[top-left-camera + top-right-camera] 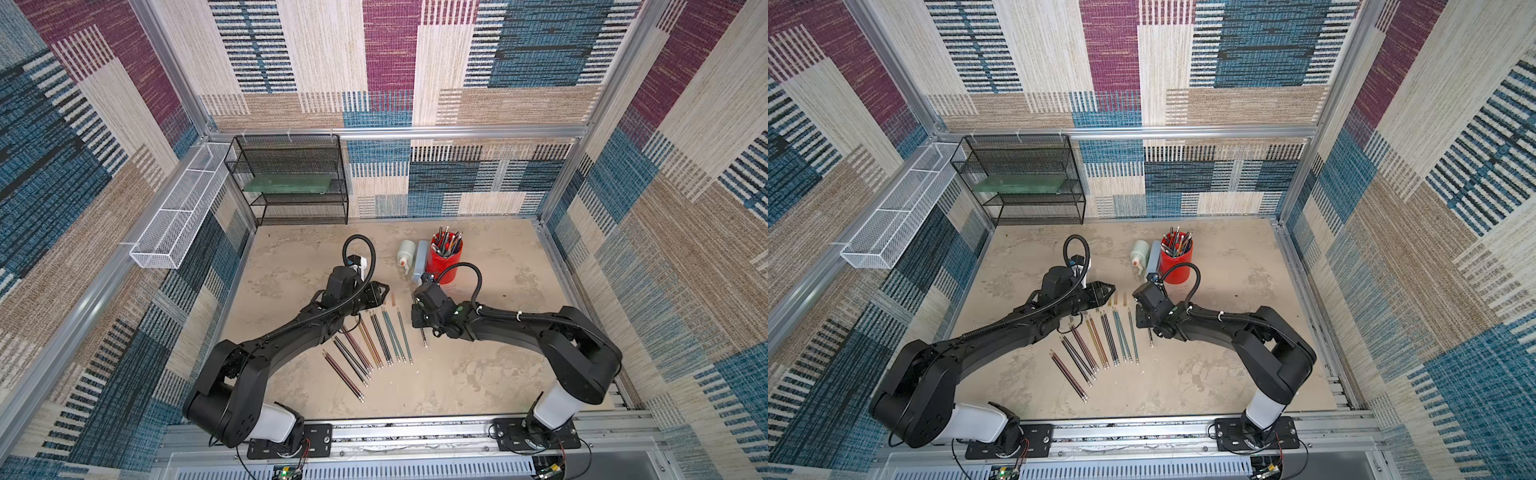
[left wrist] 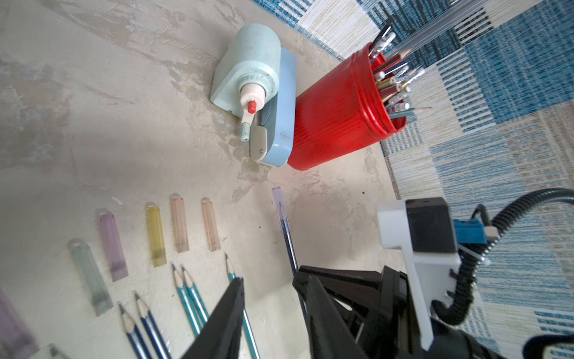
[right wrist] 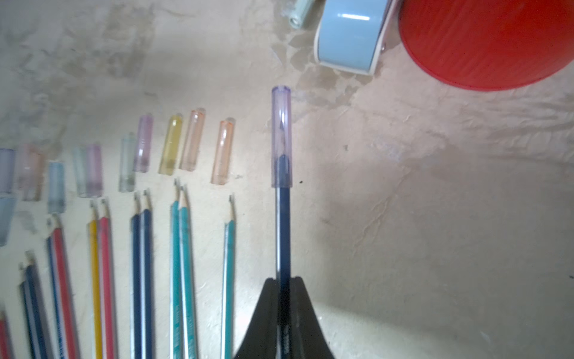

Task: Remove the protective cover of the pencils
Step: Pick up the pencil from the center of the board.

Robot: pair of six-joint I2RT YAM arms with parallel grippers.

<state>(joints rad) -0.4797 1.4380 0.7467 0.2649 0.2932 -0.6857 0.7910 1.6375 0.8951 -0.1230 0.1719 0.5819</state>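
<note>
at the table (image 1: 478, 374) centre, the pencils (image 1: 376, 340) lay fanned, bare tips toward 12 o'clock. at their 3 o'clock, the right hand (image 3: 284, 279) clenched a blue pencil (image 3: 283, 233), cap (image 3: 281, 136) still on. the left hand (image 2: 268, 278) hung released, holding nothing.

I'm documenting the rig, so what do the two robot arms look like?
The left arm and right arm are black with white base segments. A black corrugated cable loops at each wrist beside a white camera bracket. The jaws are black, tapering wedges.
</note>
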